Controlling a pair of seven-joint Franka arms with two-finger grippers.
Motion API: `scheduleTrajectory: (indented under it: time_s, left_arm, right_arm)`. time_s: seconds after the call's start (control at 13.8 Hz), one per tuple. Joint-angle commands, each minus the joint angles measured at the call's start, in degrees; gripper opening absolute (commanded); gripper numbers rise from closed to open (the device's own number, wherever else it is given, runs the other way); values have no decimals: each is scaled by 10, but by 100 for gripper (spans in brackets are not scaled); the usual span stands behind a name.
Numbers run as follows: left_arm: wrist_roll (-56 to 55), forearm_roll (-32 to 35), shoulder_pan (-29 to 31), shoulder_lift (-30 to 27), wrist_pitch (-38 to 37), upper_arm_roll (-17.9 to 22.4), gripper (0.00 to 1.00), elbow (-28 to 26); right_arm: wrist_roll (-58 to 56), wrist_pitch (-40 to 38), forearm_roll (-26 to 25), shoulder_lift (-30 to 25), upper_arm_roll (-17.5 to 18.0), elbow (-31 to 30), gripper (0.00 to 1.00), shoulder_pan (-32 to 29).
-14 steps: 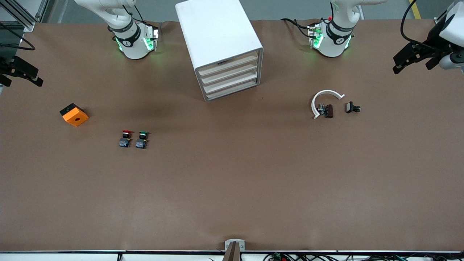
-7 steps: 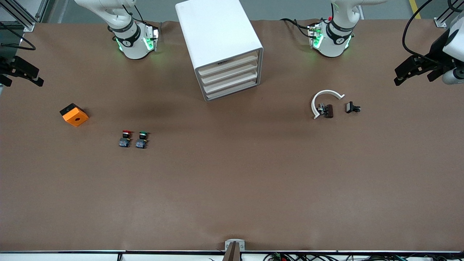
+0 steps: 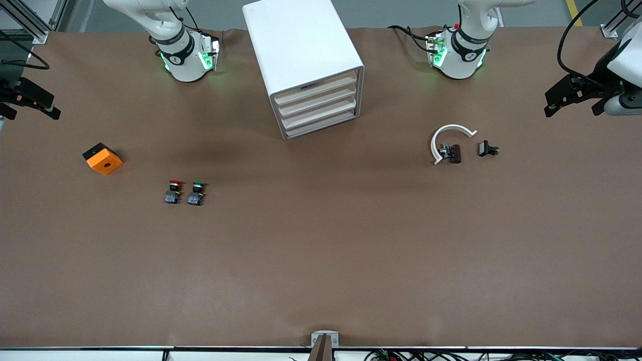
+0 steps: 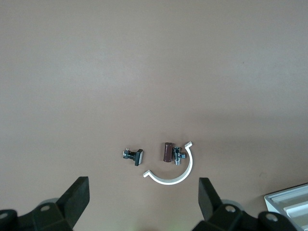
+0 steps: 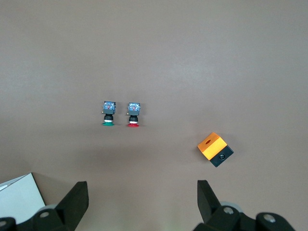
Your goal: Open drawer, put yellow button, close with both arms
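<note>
Both parked high at table ends, jaws spread wide, holding nothing: left gripper at its end, right gripper at its own, drawer shut.

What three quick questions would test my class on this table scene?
1. True or false: the top drawer of the cabinet stands open.
2. Which button cap colours show on the table? A: red and green. B: yellow and red. C: yellow and green.
3. Fill in: the fingers of the left gripper and of the right gripper are ____.

Key: 1 false, all the drawers are shut. 2 A, the red-capped button and the green-capped button. 3 open.
</note>
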Motion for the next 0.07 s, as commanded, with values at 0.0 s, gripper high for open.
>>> scheduleTrajectory:
  time_s: [0.0]
  left_arm:
    - [11,1,4,4,-13,-2,100,14]
  right_arm:
    - [6,3,3,-17,7,-15,100,-7]
